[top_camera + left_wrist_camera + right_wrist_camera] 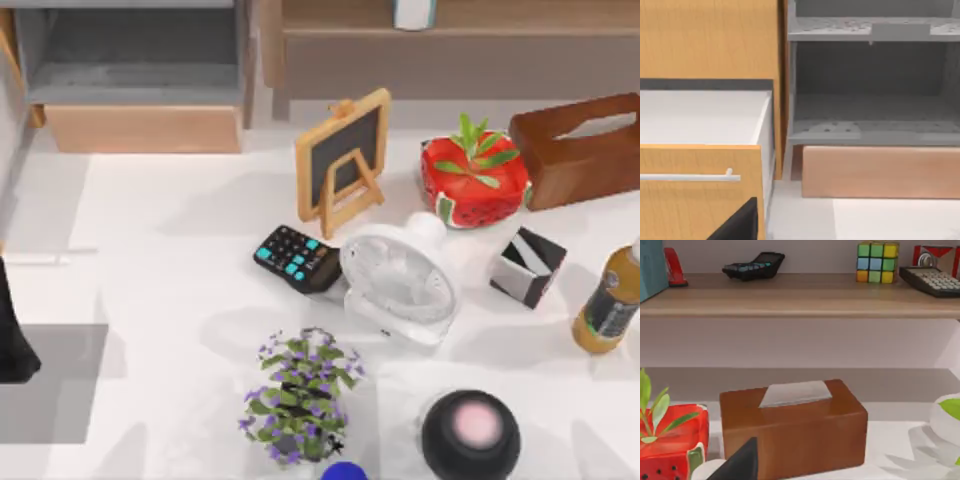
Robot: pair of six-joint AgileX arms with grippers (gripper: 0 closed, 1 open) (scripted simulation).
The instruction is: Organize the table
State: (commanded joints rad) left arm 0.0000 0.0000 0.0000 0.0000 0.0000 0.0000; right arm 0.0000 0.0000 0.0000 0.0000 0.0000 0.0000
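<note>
The white table holds a cluster of objects in its middle and right. A small chalkboard easel stands at the back, with a black calculator and a white fan in front of it. A red watermelon pot with a green plant sits beside a brown tissue box. My left arm is parked at the left edge, and a dark part of its gripper faces the shelf unit. My right gripper faces the tissue box from a distance.
A purple flowering plant, a black round object with a pink centre, a black-and-white box and a bottle stand nearer the front and right. The wood-and-grey shelf unit lines the back; an open wooden drawer juts out.
</note>
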